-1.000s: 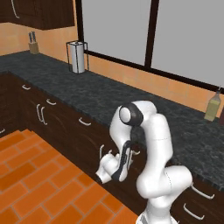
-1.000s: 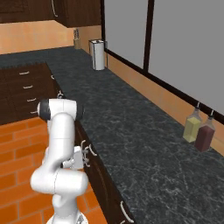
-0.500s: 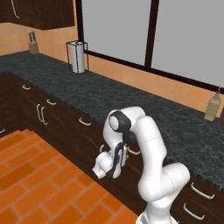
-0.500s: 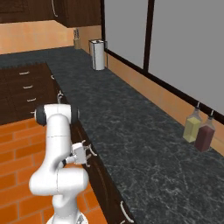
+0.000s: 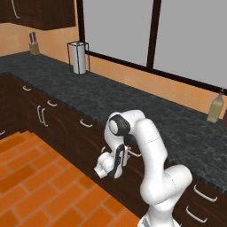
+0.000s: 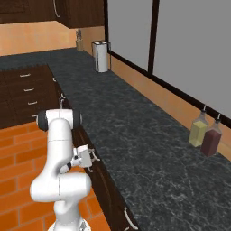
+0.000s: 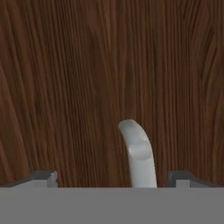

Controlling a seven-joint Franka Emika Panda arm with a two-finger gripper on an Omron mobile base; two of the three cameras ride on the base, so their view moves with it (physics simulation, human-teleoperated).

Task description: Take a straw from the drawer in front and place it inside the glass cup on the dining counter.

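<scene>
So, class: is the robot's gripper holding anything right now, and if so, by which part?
Nothing is held. The gripper is open, its fingers standing either side of the drawer handle without closing on it.

The counter (image 5: pixel 133 106) runs along the wall below the window (image 5: pixel 177 40), with cabinet fronts beneath its front edge. A paper towel holder (image 5: pixel 78 58) stands on the counter near its back edge; a knife block (image 5: pixel 33 44) sits further along at the far corner. A bottle (image 5: pixel 214 107) stands at the back edge toward the opposite end; two bottles (image 6: pixel 205 134) appear there side by side. The gripper (image 7: pixel 113 177) faces the drawer (image 7: pixel 87 78) front below the counter's front edge, its fingertips either side of the handle (image 7: pixel 139 155).
</scene>
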